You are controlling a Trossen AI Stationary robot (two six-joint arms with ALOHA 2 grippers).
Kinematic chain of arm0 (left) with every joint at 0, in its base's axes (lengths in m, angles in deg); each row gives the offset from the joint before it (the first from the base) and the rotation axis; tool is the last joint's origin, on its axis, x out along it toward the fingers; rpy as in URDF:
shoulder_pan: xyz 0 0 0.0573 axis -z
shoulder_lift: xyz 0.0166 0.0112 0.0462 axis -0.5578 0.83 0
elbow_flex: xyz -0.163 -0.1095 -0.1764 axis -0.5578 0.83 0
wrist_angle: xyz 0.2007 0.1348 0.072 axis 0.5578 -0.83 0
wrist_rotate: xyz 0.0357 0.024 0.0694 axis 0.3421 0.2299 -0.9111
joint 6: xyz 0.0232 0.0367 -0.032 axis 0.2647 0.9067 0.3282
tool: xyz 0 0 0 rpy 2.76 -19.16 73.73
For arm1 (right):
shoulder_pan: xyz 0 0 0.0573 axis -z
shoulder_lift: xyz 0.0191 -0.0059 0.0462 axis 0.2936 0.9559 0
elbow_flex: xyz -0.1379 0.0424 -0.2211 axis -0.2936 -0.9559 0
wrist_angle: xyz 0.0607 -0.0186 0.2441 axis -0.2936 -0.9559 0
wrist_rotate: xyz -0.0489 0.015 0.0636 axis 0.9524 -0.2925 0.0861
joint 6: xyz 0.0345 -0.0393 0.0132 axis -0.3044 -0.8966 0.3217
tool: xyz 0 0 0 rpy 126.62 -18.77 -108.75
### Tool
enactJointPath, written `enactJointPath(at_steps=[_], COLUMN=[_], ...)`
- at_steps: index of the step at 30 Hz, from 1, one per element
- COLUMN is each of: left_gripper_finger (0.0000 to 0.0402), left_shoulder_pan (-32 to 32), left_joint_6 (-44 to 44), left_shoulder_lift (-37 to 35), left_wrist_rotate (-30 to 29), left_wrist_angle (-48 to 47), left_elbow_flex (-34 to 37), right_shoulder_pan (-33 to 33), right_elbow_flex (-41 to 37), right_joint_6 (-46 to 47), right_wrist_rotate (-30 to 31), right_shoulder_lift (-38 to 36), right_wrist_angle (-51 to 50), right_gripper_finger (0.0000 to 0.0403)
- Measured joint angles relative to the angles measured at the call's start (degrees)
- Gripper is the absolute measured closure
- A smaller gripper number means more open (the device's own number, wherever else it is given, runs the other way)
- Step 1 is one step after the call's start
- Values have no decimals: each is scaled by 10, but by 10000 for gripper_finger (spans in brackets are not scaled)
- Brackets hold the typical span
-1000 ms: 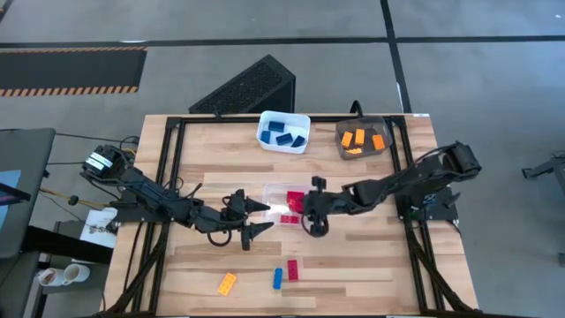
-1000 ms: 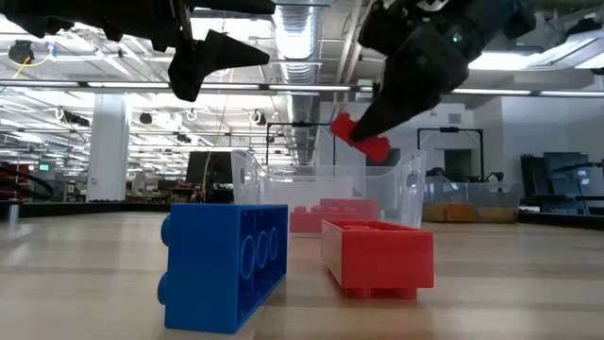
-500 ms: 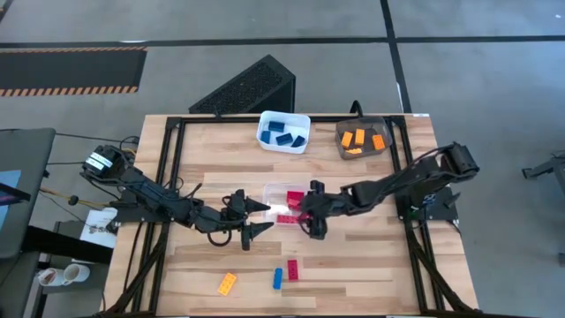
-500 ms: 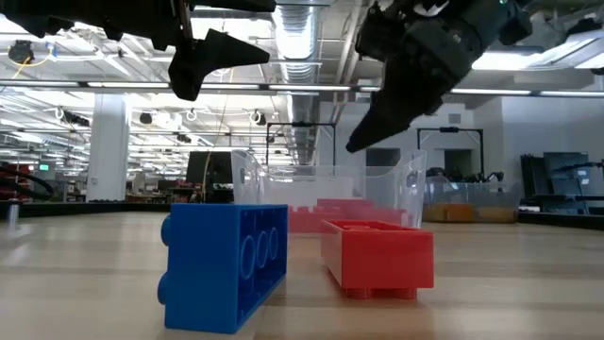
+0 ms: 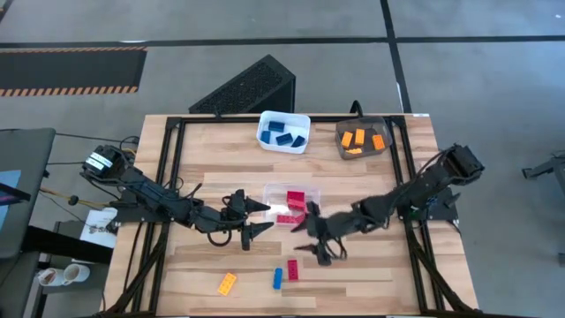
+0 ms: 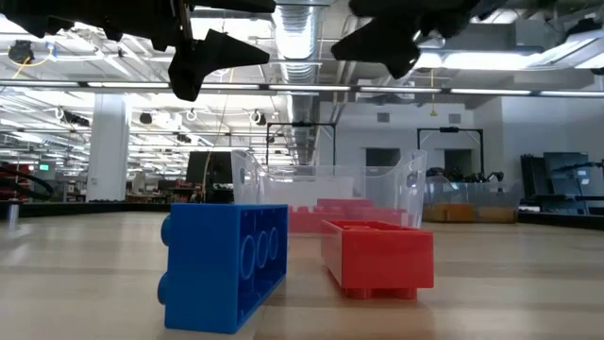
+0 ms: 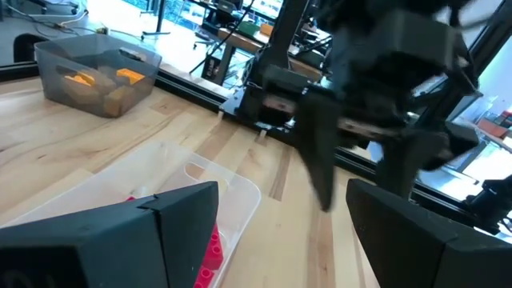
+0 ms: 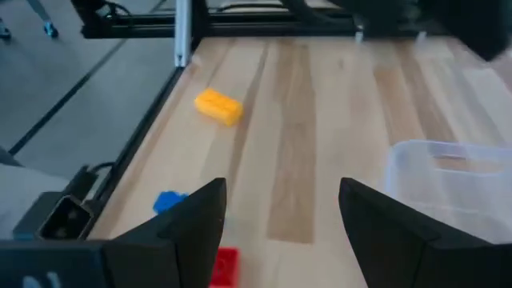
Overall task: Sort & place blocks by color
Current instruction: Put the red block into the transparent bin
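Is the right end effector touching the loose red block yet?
Apart. The low view shows the right end effector open high above the red block; the high view places it just short of the block.

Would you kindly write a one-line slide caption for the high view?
Open right gripper hovers above the loose red block and blue block; open left gripper waits beside the clear bin.

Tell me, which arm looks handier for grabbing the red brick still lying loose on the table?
Probably the right. Its open gripper hangs nearly over the red brick, while the left gripper waits open, farther back beside the clear bin.
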Motion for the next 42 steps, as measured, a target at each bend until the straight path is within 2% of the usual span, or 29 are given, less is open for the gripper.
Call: enactJointPath(at_steps=[9, 42], left_gripper_finger=[139, 139], left_shoulder_pan=[0, 0], left_joint_6=[-1, 5], left_shoulder_lift=[0, 0], left_wrist_rotate=[0, -6], left_wrist_angle=[0, -1], left_elbow_flex=[0, 0], right_shoulder_pan=[-65, -65], right_elbow_flex=[0, -8], right_joint_6=[1, 32], right_wrist_rotate=[112, 94], right_shoulder_lift=[-1, 0], right_wrist_angle=[43, 55], right_gripper_finger=[138, 138])
